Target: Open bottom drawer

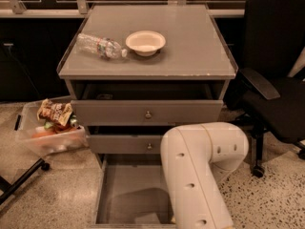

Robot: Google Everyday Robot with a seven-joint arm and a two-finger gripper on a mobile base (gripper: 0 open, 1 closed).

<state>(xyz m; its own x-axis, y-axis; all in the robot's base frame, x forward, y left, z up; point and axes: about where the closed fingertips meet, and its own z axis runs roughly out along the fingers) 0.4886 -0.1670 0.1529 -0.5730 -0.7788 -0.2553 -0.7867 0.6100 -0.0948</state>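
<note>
Bottom drawer (128,194) is pulled way out at the foot of the grey cabinet (190,51), plain grey inside. The arm's white elbow (200,166) covers the drawer's right side. The gripper is hidden somewhere under that elbow, so I can't tell its state. On the cabinet sit a paper bowl (145,42) and a plastic bottle (99,46) lying down. The clear bin (47,140) left of the cabinet holds snack bags (55,112).

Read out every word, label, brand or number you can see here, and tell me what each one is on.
Label on the clear plastic bottle lying on the grey cabinet top: too blurred to read.
Printing on the brown snack bag in the clear plastic bin: too blurred to read.
No text shows on the white bowl, the white robot arm or the open bottom drawer.
The gripper is out of view, past the arm.
</note>
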